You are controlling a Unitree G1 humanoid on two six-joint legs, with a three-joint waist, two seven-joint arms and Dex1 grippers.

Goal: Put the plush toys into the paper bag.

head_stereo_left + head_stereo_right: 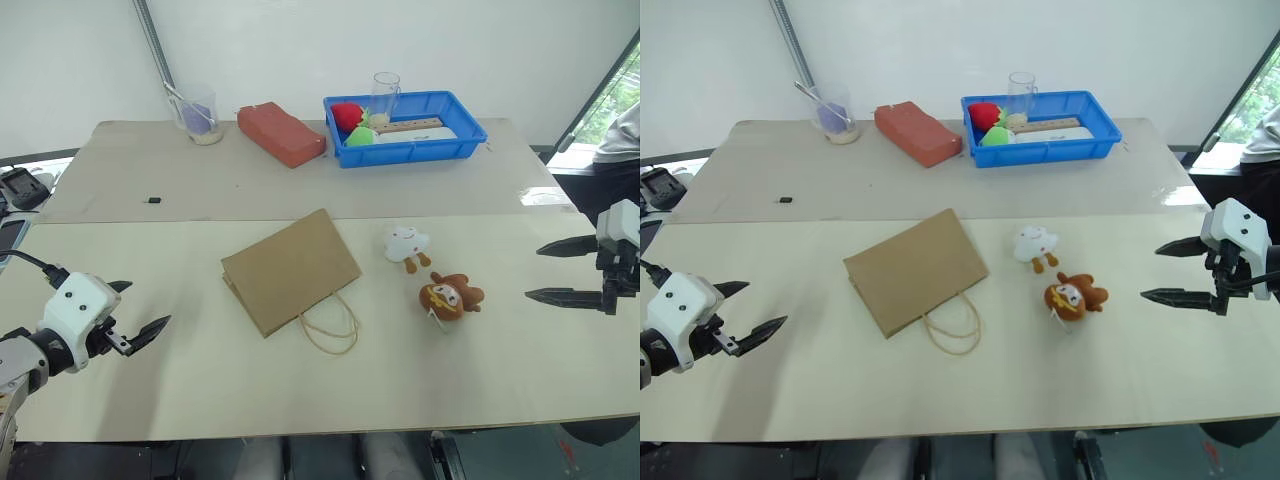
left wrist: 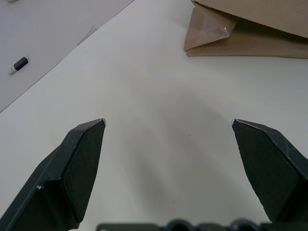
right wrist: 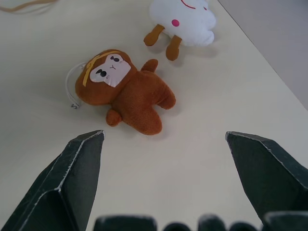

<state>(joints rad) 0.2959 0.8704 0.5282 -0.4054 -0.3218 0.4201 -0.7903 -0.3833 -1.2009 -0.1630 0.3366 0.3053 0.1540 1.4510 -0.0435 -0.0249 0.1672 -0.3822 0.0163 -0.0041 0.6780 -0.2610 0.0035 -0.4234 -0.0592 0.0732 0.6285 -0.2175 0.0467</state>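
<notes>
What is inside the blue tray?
In the blue tray: a red soft item, a green one, a clear cup, a wooden ruler. The tray's near wall hides their undersides.

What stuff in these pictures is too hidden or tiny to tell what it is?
- Inside of the paper bag: it lies flat on the table in the head views, so its inside is hidden.
- Small black thing on the far table: too small to name in the head views, but the left wrist view shows it is a USB stick.
- Blue tray: its front wall hides the lower parts of the soft items.
- Person at the right edge: cut off.
</notes>
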